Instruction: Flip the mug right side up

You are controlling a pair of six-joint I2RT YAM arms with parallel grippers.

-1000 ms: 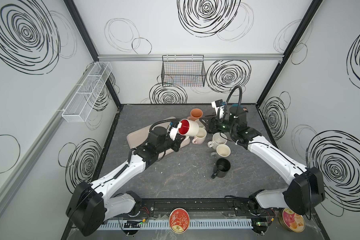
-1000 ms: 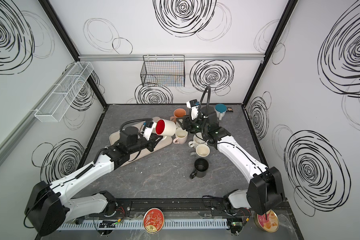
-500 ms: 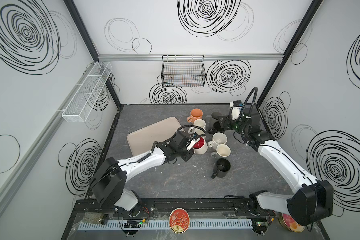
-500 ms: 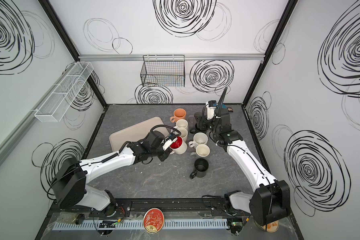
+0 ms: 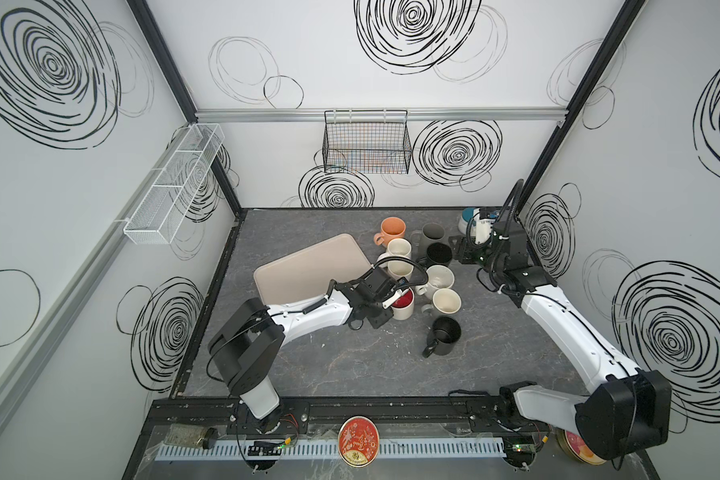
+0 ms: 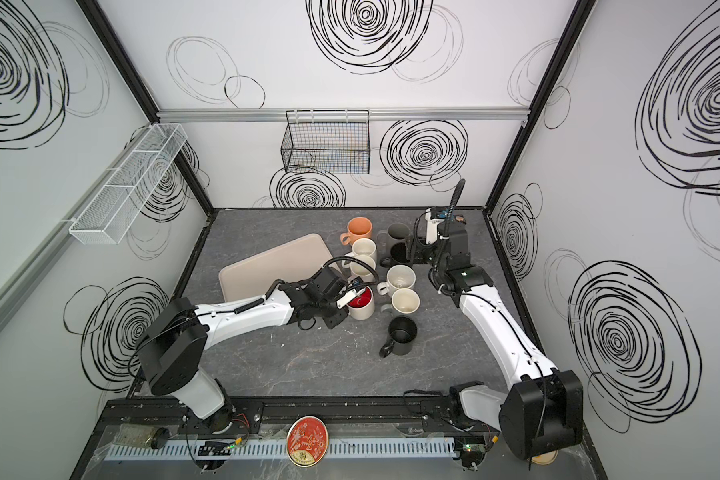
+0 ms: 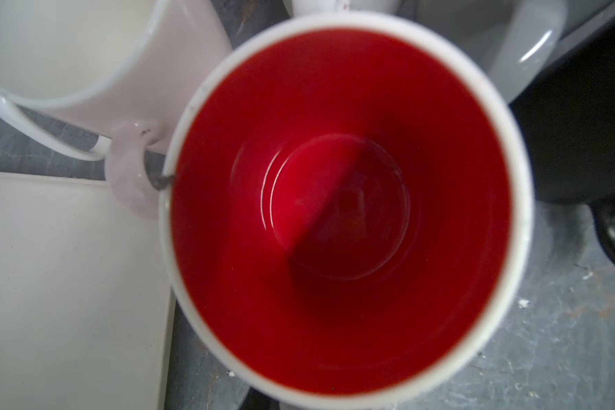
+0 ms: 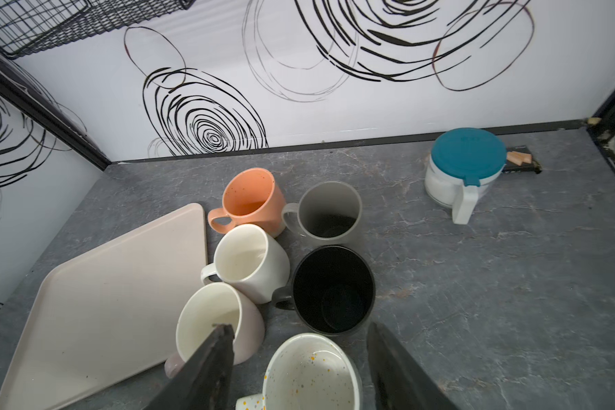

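Observation:
The mug [image 5: 405,306] [image 6: 362,306], white outside and red inside, stands mouth-up on the grey table, at the left edge of a cluster of mugs. My left gripper [image 5: 391,300] [image 6: 348,300] is low beside it, shut on its wall, with a white finger [image 5: 395,296] lying over the rim. The left wrist view looks straight down into the red inside of the mug [image 7: 341,213]; the fingers are hidden there. At the back right, my right gripper [image 5: 460,251] [image 8: 299,326] hangs open above the table, nothing between its fingers.
A beige tray [image 5: 308,266] lies left of the mugs. Upright mugs crowd together: orange [image 5: 393,227], grey [image 5: 433,232], black [image 5: 438,253], cream [image 5: 399,249], speckled [image 5: 439,277], another black one [image 5: 445,334] nearer the front. A teal-lidded jar [image 8: 465,167] stands at the back right.
The left arm has brought the mug down from mid-air, where it was tilted, and it now stands mouth-up on the table. The right arm has drawn back to the right, jaws wider.

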